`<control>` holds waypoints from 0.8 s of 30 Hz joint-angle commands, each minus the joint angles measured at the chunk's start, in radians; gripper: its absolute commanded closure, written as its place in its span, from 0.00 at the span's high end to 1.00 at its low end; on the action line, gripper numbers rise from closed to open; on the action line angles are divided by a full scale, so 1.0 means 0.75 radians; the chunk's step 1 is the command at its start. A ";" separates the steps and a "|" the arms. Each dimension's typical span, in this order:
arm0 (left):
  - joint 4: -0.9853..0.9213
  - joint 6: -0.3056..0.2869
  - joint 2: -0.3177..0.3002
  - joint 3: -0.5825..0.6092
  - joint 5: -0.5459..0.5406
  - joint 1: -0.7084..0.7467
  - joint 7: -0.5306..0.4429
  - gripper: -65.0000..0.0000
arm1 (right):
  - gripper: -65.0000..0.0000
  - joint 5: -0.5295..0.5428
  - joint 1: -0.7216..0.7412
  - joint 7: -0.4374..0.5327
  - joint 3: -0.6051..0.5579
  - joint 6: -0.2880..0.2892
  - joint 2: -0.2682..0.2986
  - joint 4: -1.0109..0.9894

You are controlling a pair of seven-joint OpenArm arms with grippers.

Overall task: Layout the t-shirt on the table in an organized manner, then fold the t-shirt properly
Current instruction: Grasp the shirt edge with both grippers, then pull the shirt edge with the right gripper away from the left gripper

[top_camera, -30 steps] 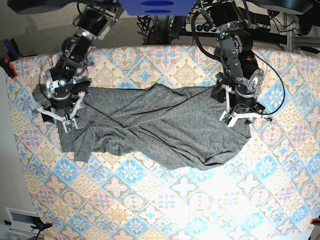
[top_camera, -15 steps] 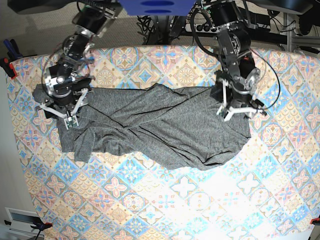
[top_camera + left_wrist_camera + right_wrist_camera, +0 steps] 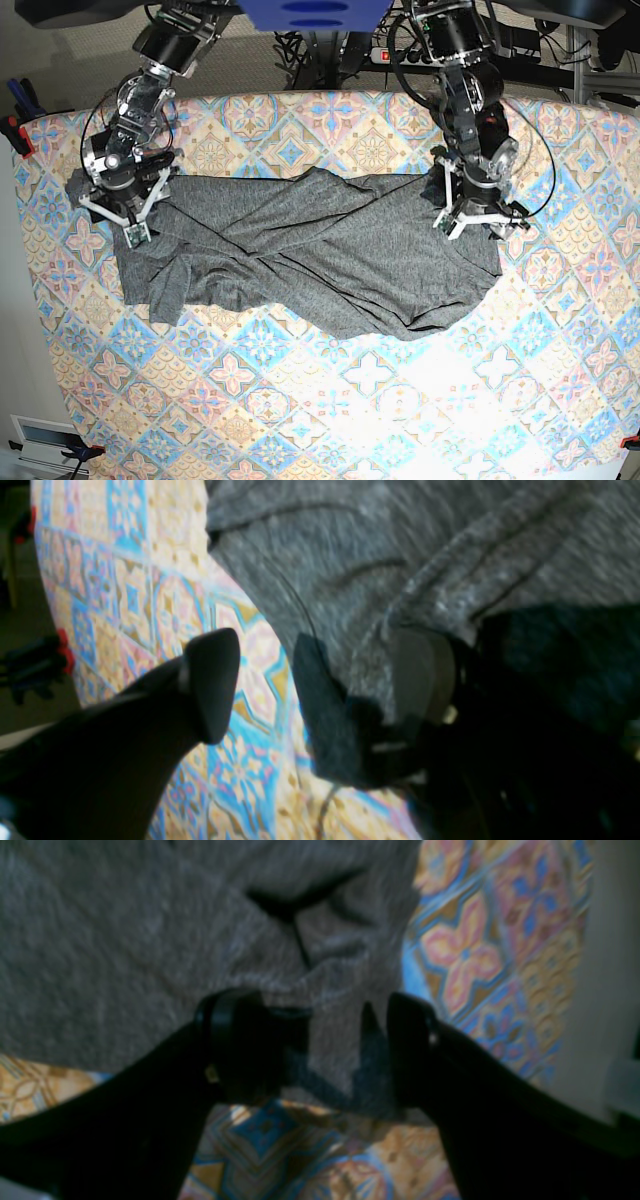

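- The t-shirt (image 3: 300,255) is lying across the middle of the table (image 3: 400,400), stretched from near the left edge toward the right, with diagonal folds crossing over its centre and one sleeve bunching at its lower left.
- It is looking thin, soft and light; judging by the wrinkles, it is going to drape and drag instead of holding a shape, so lifting from the middle would only be bunching it more.
- The best holds are probably the outer corners and hems at either end, pinched through a single layer and pulled apart to flatten the folds.
- The right gripper (image 3: 118,215) is hovering over the shirt's left end, claw spread; its wrist view is showing the two fingers (image 3: 235,1040) straddling a cloth edge without pinching it.
- The left gripper (image 3: 478,215) is sitting over the shirt's right end, claw spread too; its wrist view is showing one finger (image 3: 210,680) over bare tablecloth and the other at the hem, gripping nothing.
- The base view is giving the whole crumpled outline; only the wrist views are revealing the gaps between fingers and cloth, though both are blurred.
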 commanded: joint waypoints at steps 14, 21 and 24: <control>-0.321 -0.034 -0.106 -0.001 0.029 0.038 0.066 0.49 | 0.41 -0.006 -0.003 0.008 0.007 0.007 0.009 0.008; -0.445 -0.034 -0.233 0.155 0.031 0.134 0.066 0.32 | 0.07 -0.006 0.003 -0.168 0.007 0.007 0.009 0.008; -0.517 -0.034 -0.262 0.177 0.031 0.144 0.076 0.32 | 0.00 -0.006 -0.005 -0.170 0.009 0.007 0.011 0.008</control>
